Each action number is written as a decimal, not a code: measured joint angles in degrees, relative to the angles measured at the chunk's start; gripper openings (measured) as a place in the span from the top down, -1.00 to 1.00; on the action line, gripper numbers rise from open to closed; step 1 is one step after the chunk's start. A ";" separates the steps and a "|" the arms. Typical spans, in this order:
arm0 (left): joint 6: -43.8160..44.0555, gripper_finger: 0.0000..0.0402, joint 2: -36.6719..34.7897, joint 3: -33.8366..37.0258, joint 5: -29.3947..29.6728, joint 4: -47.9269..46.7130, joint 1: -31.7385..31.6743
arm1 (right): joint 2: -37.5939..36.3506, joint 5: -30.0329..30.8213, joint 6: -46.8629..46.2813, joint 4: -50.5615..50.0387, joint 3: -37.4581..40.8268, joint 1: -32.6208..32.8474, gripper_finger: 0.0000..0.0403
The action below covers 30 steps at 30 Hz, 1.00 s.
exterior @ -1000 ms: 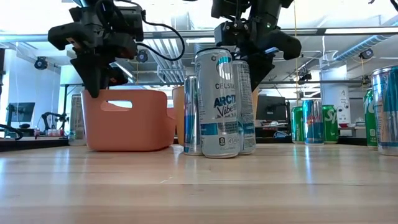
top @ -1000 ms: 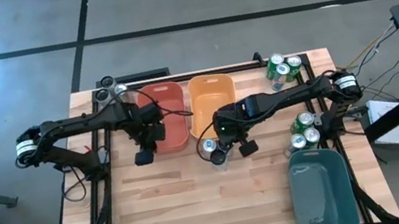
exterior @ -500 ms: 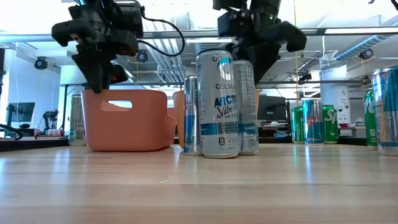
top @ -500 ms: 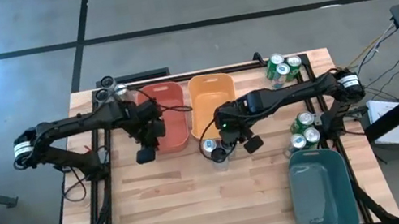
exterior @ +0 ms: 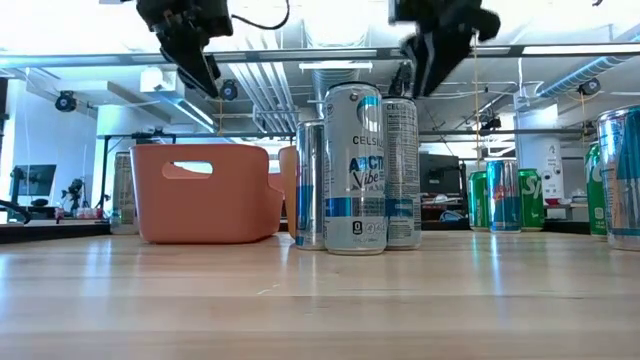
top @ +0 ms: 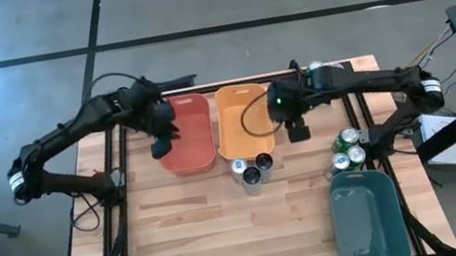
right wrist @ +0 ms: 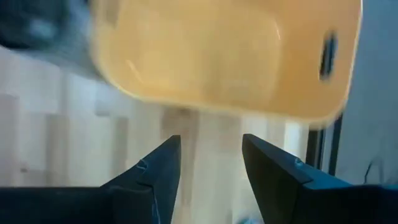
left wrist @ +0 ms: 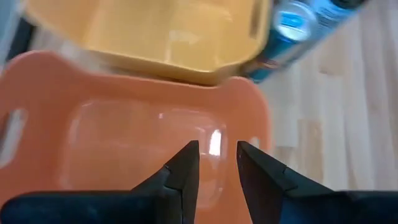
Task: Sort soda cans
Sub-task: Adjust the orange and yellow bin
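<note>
Three blue-and-silver soda cans [top: 250,169] [exterior: 358,165] stand upright on their bases, close together, on the table just in front of the orange bin [top: 240,118]. My right gripper [top: 297,127] [right wrist: 211,168] hangs open and empty beside the orange bin's right wall, well above the table. My left gripper [top: 160,146] [left wrist: 217,168] hangs open and empty over the left part of the red bin [top: 188,140]. Green soda cans [top: 348,149] [exterior: 505,200] stand near the table's right edge.
A teal bin [top: 368,216] sits at the near right corner. More green cans [top: 313,67] stand at the far right corner, partly under my right arm. A dark can [exterior: 122,195] stands behind the red bin on the far left. Bare wood lies along the near side.
My right gripper has risen from the three-can cluster and gone toward the far right, beside the orange bin; the cans stay standing on the table. My left gripper has risen and moved toward the table's far edge along the red bin.
</note>
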State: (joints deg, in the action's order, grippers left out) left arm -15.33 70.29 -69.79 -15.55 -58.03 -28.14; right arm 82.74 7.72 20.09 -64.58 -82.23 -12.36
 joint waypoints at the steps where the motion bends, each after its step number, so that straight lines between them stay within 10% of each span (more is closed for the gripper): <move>1: -0.08 0.54 -0.57 0.43 0.02 -0.19 -1.36 | 0.02 -0.02 -0.03 0.08 0.96 -1.64 0.20; 13: 4.11 0.54 -8.53 11.28 -0.02 -1.48 -6.41 | 9.30 -0.20 13.98 14.35 7.34 -13.69 0.12; 30: 12.44 0.54 -14.95 12.63 0.05 1.89 -6.42 | 11.98 -0.68 19.96 16.75 4.61 -14.69 0.08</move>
State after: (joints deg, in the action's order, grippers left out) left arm -2.88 55.34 -57.17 -15.51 -56.14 -34.57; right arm 94.72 7.04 40.05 -47.83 -77.62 -27.05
